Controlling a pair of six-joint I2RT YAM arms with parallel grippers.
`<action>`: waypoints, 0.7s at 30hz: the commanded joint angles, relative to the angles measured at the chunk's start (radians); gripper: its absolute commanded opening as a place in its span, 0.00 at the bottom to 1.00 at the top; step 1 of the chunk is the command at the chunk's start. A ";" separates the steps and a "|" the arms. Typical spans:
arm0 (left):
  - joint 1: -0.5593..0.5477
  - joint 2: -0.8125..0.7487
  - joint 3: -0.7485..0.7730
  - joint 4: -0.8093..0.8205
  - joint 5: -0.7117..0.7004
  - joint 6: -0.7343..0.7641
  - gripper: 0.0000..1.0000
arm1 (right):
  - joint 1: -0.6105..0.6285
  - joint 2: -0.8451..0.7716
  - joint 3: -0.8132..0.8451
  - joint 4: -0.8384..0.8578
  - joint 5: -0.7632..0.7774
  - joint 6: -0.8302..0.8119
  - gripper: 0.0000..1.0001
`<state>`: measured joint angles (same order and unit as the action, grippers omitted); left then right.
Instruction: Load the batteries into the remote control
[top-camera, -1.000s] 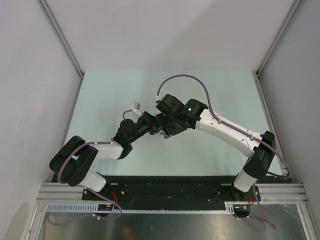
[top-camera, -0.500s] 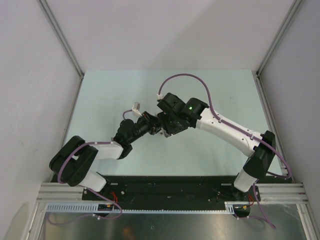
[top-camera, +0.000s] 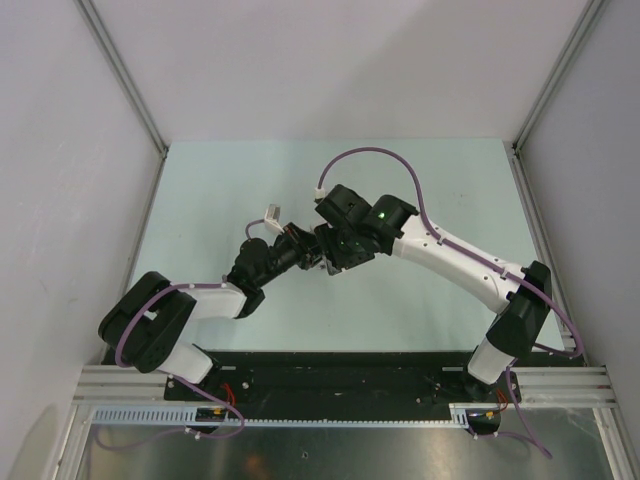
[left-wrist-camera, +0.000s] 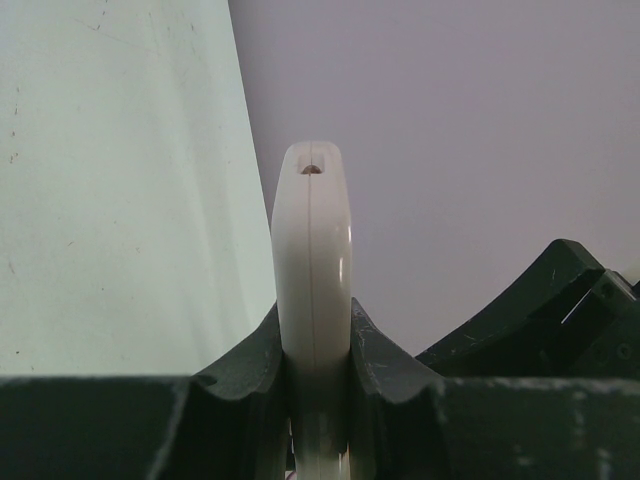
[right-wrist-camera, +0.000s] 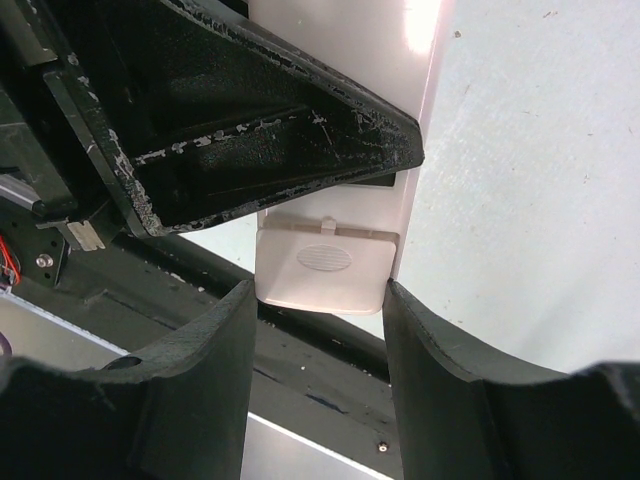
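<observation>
Above the middle of the table (top-camera: 200, 200), the left gripper (left-wrist-camera: 313, 330) has its jaws clamped tight on the remote control (left-wrist-camera: 312, 250), seen edge-on. The right gripper (right-wrist-camera: 320, 300) straddles the battery cover (right-wrist-camera: 322, 265) at the remote's end, jaws half-wide and seemingly touching both its sides. Judged step: opening the compartment. Next, the cover should slide off along the body while the left grip holds firm. No batteries show in any view, the keypad face is hidden, and how far the cover has slid is unclear

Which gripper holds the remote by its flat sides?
The left gripper: it pinches the remote's flat faces. The right gripper spans its width instead.
</observation>
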<state>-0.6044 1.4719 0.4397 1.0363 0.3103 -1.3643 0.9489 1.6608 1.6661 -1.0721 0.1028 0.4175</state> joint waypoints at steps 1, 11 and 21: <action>-0.008 -0.033 0.007 0.076 0.009 -0.022 0.00 | -0.012 0.008 -0.006 0.006 -0.003 0.003 0.03; -0.008 -0.032 0.008 0.080 0.018 -0.030 0.00 | -0.012 0.014 -0.003 -0.012 0.048 -0.022 0.03; -0.008 -0.018 0.007 0.102 0.027 -0.048 0.00 | -0.012 0.019 0.021 -0.009 0.017 -0.019 0.04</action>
<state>-0.6044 1.4719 0.4377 1.0351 0.3149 -1.3708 0.9401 1.6680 1.6619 -1.0740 0.1234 0.4091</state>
